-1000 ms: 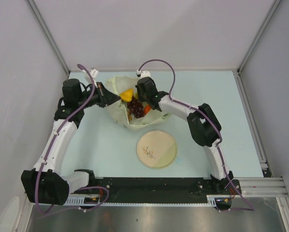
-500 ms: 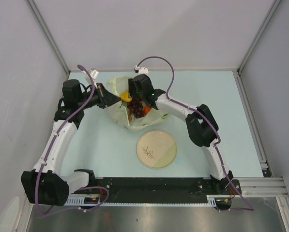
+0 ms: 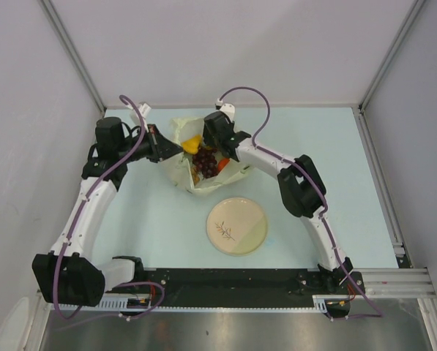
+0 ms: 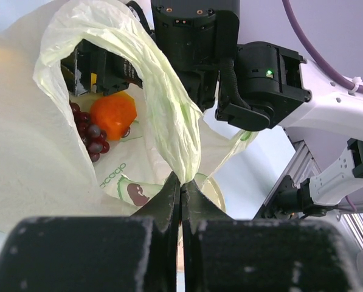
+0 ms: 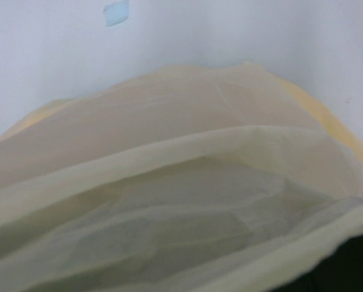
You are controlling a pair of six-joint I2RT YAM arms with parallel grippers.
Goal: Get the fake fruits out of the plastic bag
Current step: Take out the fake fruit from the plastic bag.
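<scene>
The plastic bag (image 3: 183, 167) lies at the table's far middle with its mouth held up. My left gripper (image 3: 171, 148) is shut on the bag's rim (image 4: 182, 164), jaws pinched together on the thin film. Inside lie the fake fruits: a yellow fruit (image 3: 192, 142), dark grapes (image 3: 206, 165) and an orange (image 4: 112, 115). My right gripper (image 3: 206, 148) reaches down into the bag mouth. In the left wrist view its black fingers (image 4: 123, 67) stand apart above the orange and the grapes (image 4: 90, 134). The right wrist view shows mostly pale bag film (image 5: 181, 201).
A round cream plate (image 3: 236, 226) with a sprig design lies on the pale blue table nearer the arm bases. Grey walls and aluminium rails (image 3: 379, 168) bound the table. The right arm's purple cable (image 3: 255, 99) loops above the bag.
My right gripper has opened inside the bag, swinging left over the yellow fruit and then back a little. The left gripper and the fruits have stayed put.
</scene>
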